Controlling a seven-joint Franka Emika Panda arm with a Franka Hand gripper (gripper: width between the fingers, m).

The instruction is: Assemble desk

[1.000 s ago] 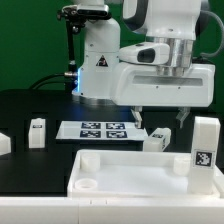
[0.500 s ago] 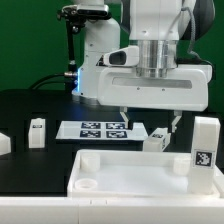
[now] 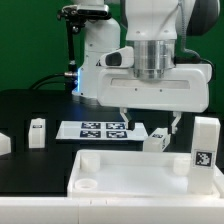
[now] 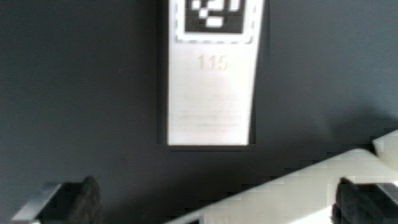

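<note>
The white desk top [image 3: 135, 176] lies flat at the front, with a round socket [image 3: 86, 185] in its near left corner. One tagged leg [image 3: 204, 148] stands upright at its right end. Another white leg [image 3: 156, 140] lies on the black table just behind the top. My gripper [image 3: 150, 121] hangs open just short of this leg, with nothing between its fingers. In the wrist view the same leg [image 4: 214, 95] lies lengthwise, its tag [image 4: 217, 18] at the far end. My gripper [image 4: 221, 205] shows both fingertips [image 4: 71, 202] wide apart, and a corner of the desk top [image 4: 347, 180] sits beside them.
The marker board [image 3: 100, 130] lies to the left of the lying leg. A small white leg [image 3: 37, 131] stands at the exterior view's left, and another white part [image 3: 3, 144] sits at the far left edge. The robot's base [image 3: 95, 60] rises at the back.
The hand has shifted toward the exterior view's left and turned its wrist, now just short of the lying leg. Its jaws have stayed open, and no part has moved.
</note>
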